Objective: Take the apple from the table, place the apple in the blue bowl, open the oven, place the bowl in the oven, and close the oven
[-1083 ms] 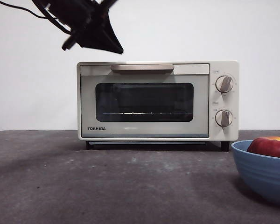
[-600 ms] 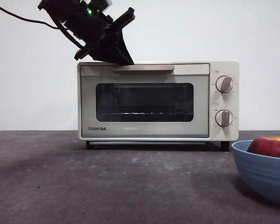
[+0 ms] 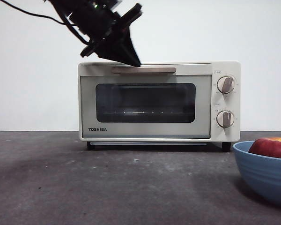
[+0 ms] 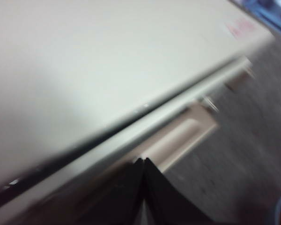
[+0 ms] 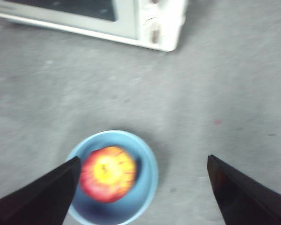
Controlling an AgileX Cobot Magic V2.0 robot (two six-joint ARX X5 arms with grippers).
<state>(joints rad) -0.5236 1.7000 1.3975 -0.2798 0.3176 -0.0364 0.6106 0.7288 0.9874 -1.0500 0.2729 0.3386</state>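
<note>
The cream-white oven (image 3: 145, 101) stands at the back of the table (image 3: 107, 183) with its dark glass door slightly ajar. My left gripper (image 3: 136, 62) comes down from the upper left, shut, its tip at the oven's top front edge just above the left part of the beige handle (image 3: 152, 70). The left wrist view shows the shut left gripper (image 4: 144, 161) right by the handle (image 4: 182, 136). The apple (image 5: 107, 173) lies in the blue bowl (image 5: 147, 185). My right gripper (image 5: 143, 158) hovers open high above the bowl. The bowl (image 3: 264, 173) and apple (image 3: 271, 148) sit at the near right.
Two grey knobs (image 3: 225, 85) sit on the oven's right side. A black cable (image 3: 28, 13) trails from the left arm at the top left. A white wall stands behind the oven.
My left gripper has come down and to the right, from above the oven's left corner to its top front edge over the handle. Bowl and apple have not moved.
</note>
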